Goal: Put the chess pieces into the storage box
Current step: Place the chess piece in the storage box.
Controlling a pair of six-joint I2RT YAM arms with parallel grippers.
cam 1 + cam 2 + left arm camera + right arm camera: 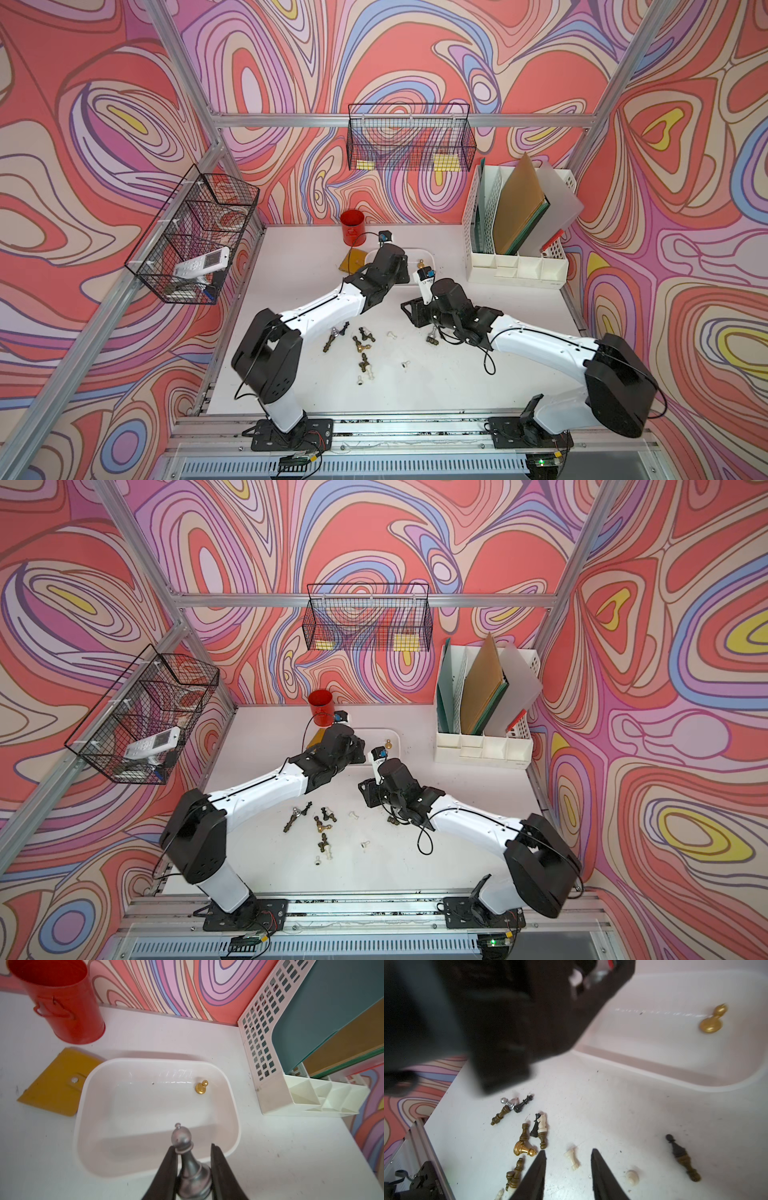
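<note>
The storage box (158, 1060) is a shallow white tub at the back middle of the table, seen in both top views (424, 252) (392, 732). One gold pawn (201, 1087) (712, 1022) lies inside it. My left gripper (193, 1147) is shut on a silver chess piece (182, 1138), held above the box's near wall. Several loose chess pieces (361, 345) (322, 825) lie on the table between the arms. My right gripper (568, 1150) hovers open over them and holds nothing. A white piece (572, 1158) lies on the table below its fingers, and a dark piece (683, 1157) lies off to one side.
A red cup (352, 226) (62, 1001) stands behind the box, with a flat yellow plate (54, 1084) beside it. A white perforated file organiser (515, 232) with boards fills the back right. Wire baskets hang on the back wall (409, 137) and the left wall (195, 237).
</note>
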